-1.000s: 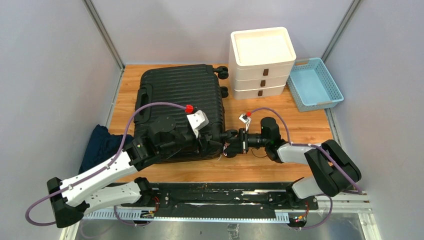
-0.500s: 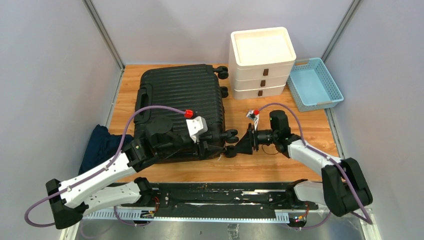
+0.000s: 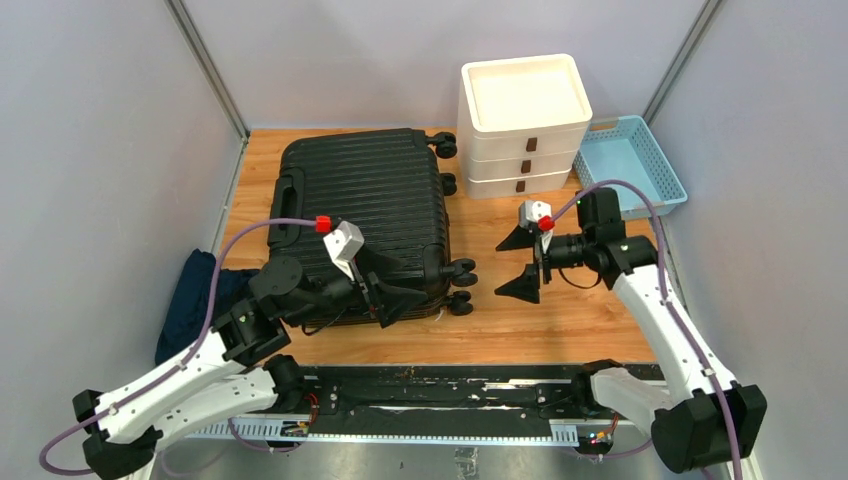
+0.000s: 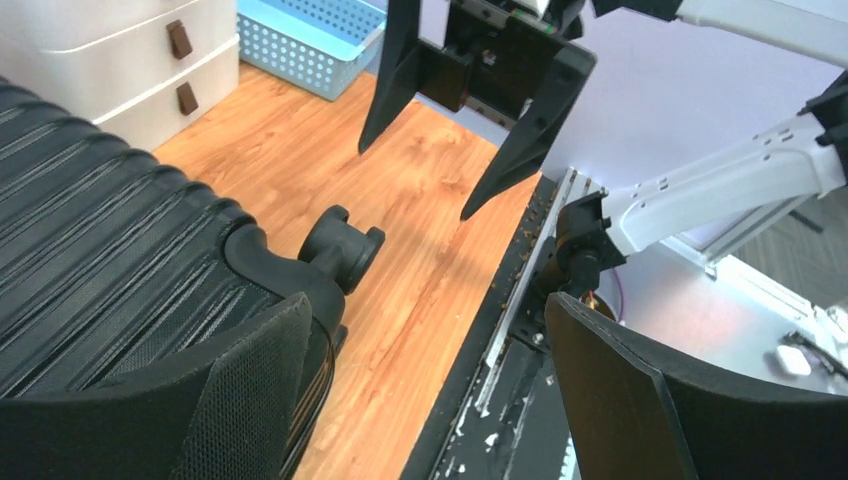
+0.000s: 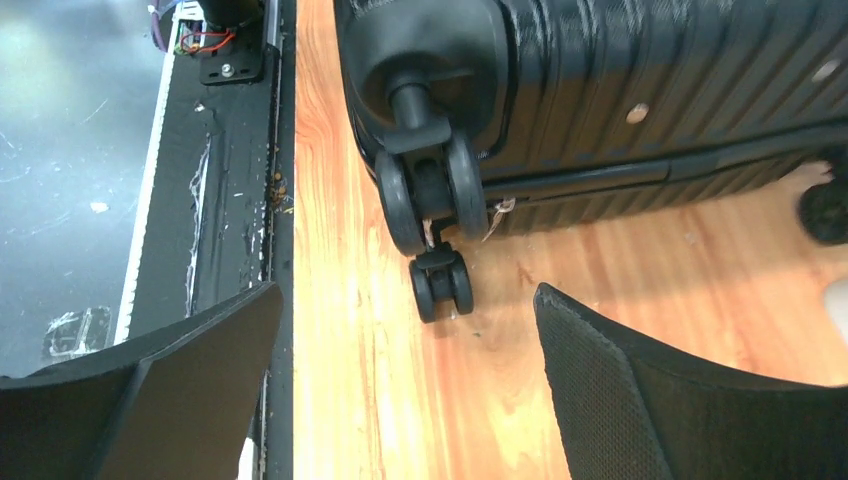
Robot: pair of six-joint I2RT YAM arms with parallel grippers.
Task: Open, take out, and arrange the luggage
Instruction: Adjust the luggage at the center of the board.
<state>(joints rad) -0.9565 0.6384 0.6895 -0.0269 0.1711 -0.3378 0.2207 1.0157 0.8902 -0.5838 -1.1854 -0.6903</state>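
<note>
The luggage [image 3: 360, 195], a ribbed black hard-shell suitcase, lies flat and closed on the left half of the wooden table, its wheels [image 3: 462, 272] pointing right. My left gripper [image 3: 415, 285] hovers open at the case's near right corner. In the left wrist view, my left gripper [image 4: 425, 305] holds nothing, and one finger [image 4: 250, 400] sits beside the ribbed shell [image 4: 110, 260]. My right gripper [image 3: 505, 268] stands wide open to the right of the wheels, apart from them. The right wrist view shows my right gripper [image 5: 408, 290] empty, facing the caster wheels [image 5: 425, 190] and the zipper seam [image 5: 600, 180].
A white stacked drawer unit [image 3: 522, 125] stands at the back, right of the case. A light-blue mesh basket [image 3: 630, 165] is at the back right. A dark blue cloth [image 3: 200, 290] lies off the table's left edge. A black rail [image 3: 440, 385] runs along the near edge.
My right gripper opened from shut and drew back to the right, away from the wheel corner. My left gripper slid back left along the case's near edge and opened wider.
</note>
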